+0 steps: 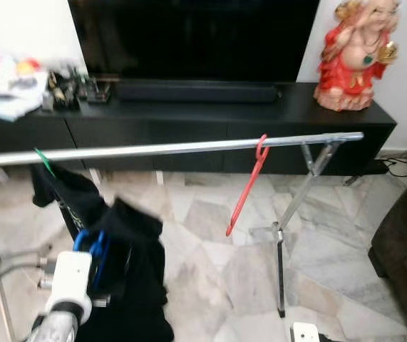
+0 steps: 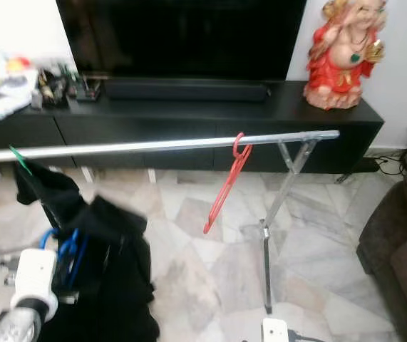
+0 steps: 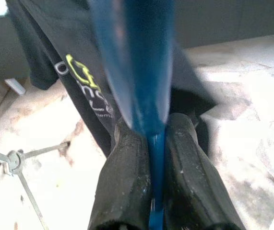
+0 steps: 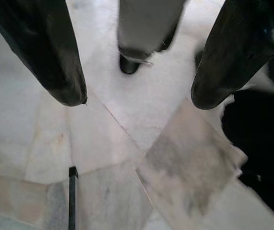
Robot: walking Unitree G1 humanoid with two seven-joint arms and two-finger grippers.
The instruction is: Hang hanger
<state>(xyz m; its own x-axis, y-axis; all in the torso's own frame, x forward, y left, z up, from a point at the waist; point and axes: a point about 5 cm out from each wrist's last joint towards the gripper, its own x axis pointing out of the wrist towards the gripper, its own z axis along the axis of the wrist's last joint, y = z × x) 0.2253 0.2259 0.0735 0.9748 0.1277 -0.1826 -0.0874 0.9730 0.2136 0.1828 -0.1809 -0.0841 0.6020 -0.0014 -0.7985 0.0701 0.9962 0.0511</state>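
Currently the left tool (image 3: 151,158) clamps a blue hanger (image 1: 96,249) carrying a black shirt (image 1: 135,278), below the metal rail (image 1: 174,148); right tool (image 4: 137,100) hangs wide over the marble floor (image 4: 127,158)

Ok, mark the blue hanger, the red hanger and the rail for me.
blue hanger (image 3: 141,72): left wrist view, on the blurred blue bar above the left gripper's fingertips.
red hanger (image 1: 248,187): left eye view, on its sloping arm below the hook.
rail (image 1: 174,148): left eye view, on the bare silver bar left of the red hook.
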